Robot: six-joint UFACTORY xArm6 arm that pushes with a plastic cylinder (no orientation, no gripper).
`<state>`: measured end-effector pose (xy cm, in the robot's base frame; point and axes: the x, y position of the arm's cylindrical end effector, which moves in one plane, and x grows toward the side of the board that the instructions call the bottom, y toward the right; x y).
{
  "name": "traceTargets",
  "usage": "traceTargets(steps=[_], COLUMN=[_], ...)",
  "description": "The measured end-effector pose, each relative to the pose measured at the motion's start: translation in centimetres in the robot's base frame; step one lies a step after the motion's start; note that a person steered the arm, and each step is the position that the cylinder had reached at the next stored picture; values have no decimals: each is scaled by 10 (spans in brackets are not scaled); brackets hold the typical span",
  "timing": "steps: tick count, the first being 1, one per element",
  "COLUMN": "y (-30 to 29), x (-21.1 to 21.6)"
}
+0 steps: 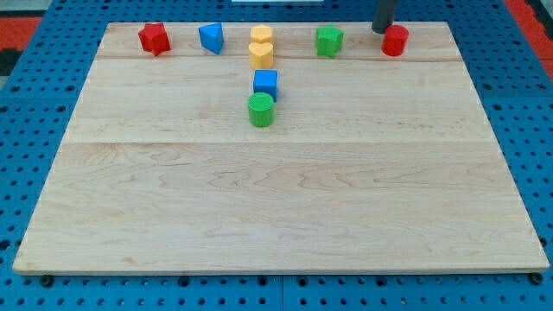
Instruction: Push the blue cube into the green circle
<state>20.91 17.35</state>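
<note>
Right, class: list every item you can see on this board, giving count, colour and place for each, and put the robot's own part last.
red star-like block: 1, red, top row, far left
blue wedge-like block: 1, blue, top row, right of it
yellow blocks: 2, yellow, top centre, touching
green block: 1, green, top row, right of centre
red cylinder: 1, red, top right
blue cube: 1, blue, below the yellows
green circle: 1, green, touching the cube's lower edge
wooden board: 1, pale wood
my tip: 1, dark, beside the red cylinder's upper left

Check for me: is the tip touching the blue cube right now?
No: my tip is at the view's top right beside the red cylinder, far from the blue cube, which sits against the green cylinder.
</note>
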Motion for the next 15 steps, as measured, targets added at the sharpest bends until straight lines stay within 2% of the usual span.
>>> traceTargets(steps=[1, 2, 3, 4, 5, 6, 8, 9, 10, 12, 13, 15], y=[4, 69, 85, 41, -30, -84, -66, -64, -66, -127, -179, -201], x=[-9, -9, 43, 142, 223, 260, 250, 220, 164, 95, 95, 118])
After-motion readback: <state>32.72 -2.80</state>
